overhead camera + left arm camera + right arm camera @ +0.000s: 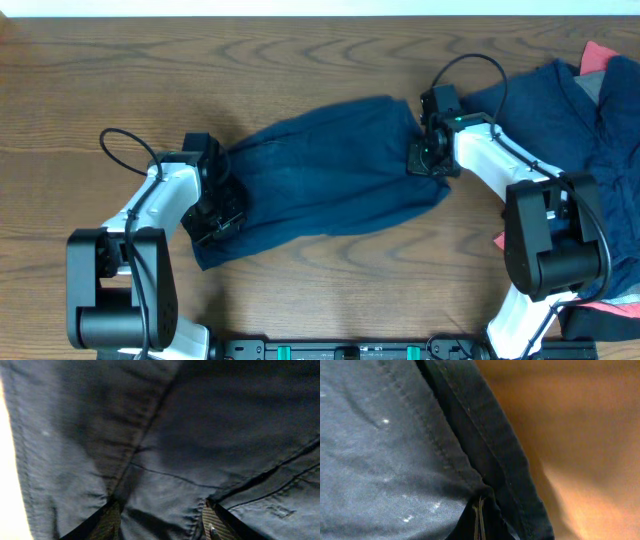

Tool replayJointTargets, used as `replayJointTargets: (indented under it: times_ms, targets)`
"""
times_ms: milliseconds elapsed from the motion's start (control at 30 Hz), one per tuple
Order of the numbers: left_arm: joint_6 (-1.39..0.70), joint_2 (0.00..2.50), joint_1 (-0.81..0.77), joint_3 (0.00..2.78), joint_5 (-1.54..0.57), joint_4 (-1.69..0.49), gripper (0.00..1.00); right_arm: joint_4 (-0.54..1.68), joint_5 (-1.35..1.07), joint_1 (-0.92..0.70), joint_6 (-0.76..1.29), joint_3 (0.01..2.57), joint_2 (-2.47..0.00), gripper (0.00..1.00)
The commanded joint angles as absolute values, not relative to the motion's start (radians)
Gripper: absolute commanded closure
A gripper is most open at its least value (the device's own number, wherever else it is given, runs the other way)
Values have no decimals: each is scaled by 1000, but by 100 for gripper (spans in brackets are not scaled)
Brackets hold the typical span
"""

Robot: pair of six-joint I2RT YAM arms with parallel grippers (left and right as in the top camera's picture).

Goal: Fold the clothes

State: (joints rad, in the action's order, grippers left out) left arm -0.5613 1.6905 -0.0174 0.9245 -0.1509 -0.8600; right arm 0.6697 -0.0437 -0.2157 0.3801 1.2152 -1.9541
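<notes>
Navy shorts: right tool pinched closed on hem; left tool half apart, cloth between, grip unclear. Right-side pile cut off by frame edge.

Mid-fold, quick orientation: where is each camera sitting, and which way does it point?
Overhead: above the table, looking straight down; shows left gripper and right gripper at the ends of the navy garment.
Left wrist: looks along its fingers into the garment.
Right wrist: looks along closed fingertips at the hem, table beyond.
All three share that garment.
</notes>
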Motion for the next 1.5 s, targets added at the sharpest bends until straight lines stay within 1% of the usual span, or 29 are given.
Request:
replayJointTargets:
  times_ms: [0,100,133,167,200,233,267,367,400,467,600,700,767,900,1033,1267,1300,1333,1367,1400,1433,1467]
  targets:
    - [-500,1628,-19,922,-117,-885,45,735,26,-209,414,1159,-1992,99]
    - [-485,1543,-19,934,-115,-879,46,741,18,-217,414,1159,-1936,98]
    - [-477,1509,-19,941,-115,-860,44,737,17,-217,414,1161,-1906,95]
    - [-468,1480,-19,945,-115,-835,41,728,13,-217,414,1164,-1877,87]
    - [-459,1452,-19,947,-115,-804,35,705,3,-217,414,1168,-1843,61]
    - [-448,1420,-18,947,-112,-755,28,675,-17,-216,414,1172,-1809,25]
    - [-445,1401,-18,947,-102,-720,25,646,-37,-216,406,1176,-1782,23]
    - [-445,1385,-15,947,-78,-622,21,545,-144,-215,350,1187,-1709,30]
    - [-446,1394,-12,947,-79,-604,21,532,-171,-215,351,1195,-1699,33]
    - [-446,1427,-6,947,-84,-576,20,536,-193,-214,362,1224,-1695,34]
    - [-447,1527,24,951,-101,-533,18,539,-220,-213,425,1266,-1715,33]
    - [-449,1596,65,963,-154,-501,18,542,-227,-207,469,1289,-1729,31]
    - [-449,1618,93,968,-178,-472,18,542,-234,-202,496,1299,-1739,30]
    - [-437,1628,128,968,-191,-396,18,536,-263,-188,509,1309,-1757,32]
    - [-437,1630,131,968,-192,-336,18,536,-266,-189,509,1309,-1765,31]
    - [-438,1674,114,967,-196,-347,19,535,-207,-191,542,1309,-1769,30]
    - [-438,1681,113,967,-196,-353,23,533,-200,-191,551,1309,-1769,30]
    - [-438,1687,112,967,-196,-357,34,530,-195,-191,558,1309,-1769,30]
    - [-438,1691,112,967,-197,-362,51,526,-186,-191,562,1309,-1769,31]
    - [-438,1693,112,967,-199,-367,75,523,-171,-191,569,1309,-1771,32]
    - [-438,1692,112,967,-199,-377,94,521,-151,-191,586,1309,-1777,32]
    - [-438,1687,112,967,-206,-385,94,516,-146,-191,596,1309,-1782,33]
